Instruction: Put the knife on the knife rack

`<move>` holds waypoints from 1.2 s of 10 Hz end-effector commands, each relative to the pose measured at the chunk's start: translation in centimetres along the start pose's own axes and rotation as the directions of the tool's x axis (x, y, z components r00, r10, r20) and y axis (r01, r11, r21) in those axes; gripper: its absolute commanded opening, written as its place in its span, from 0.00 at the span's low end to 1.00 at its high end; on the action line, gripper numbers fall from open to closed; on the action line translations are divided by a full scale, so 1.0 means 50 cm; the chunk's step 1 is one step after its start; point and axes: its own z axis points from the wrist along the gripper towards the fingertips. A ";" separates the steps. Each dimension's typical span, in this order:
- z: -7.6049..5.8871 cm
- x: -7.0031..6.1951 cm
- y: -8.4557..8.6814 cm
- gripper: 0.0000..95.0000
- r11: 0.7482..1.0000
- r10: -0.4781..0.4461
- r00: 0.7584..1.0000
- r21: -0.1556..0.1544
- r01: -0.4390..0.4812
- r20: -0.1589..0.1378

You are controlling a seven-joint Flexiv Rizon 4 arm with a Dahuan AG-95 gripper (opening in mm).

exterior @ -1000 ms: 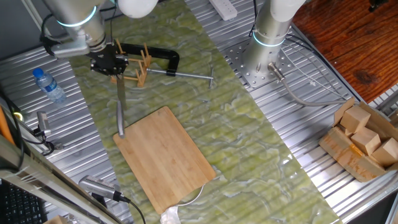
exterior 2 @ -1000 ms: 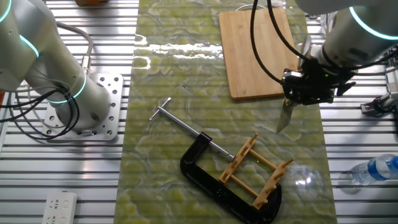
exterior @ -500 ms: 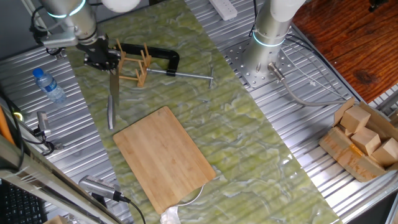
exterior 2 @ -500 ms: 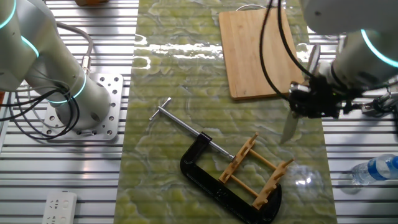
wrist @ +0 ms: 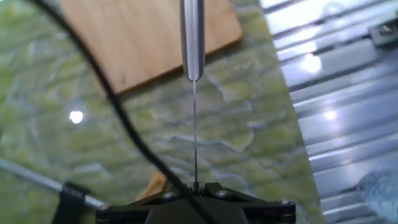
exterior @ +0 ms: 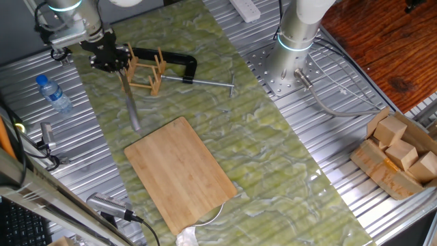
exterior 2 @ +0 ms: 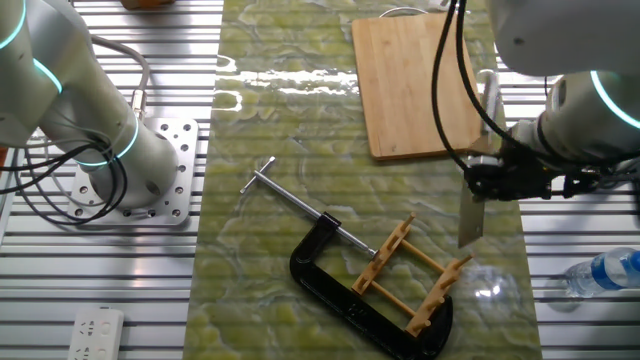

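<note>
The gripper (exterior 2: 487, 183) is clamping the knife (exterior 2: 471, 210) by its flat grey steel blade, the slim silver handle (exterior: 131, 109) sticking out. The knife is hanging above the green mat (exterior 2: 300, 130), at 1 o'clock from the wooden peg rack (exterior 2: 413, 275). The rack's slots are holding nothing.

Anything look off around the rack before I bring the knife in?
Yes: the knife rack sits inside the mouth of a black C-clamp, whose screw bar sticks out across the mat. The gripper holds the knife by the blade, edge-on and off to the rack's side. Nothing looks spilled or damaged.
</note>
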 end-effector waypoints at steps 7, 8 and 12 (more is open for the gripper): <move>-0.036 0.079 0.038 0.00 0.819 -0.571 0.810 -0.020 0.574 -0.137; -0.031 0.085 0.033 0.00 0.800 -0.597 0.791 -0.019 0.600 -0.133; -0.006 0.107 0.009 0.00 0.749 -0.661 0.746 -0.002 0.663 -0.088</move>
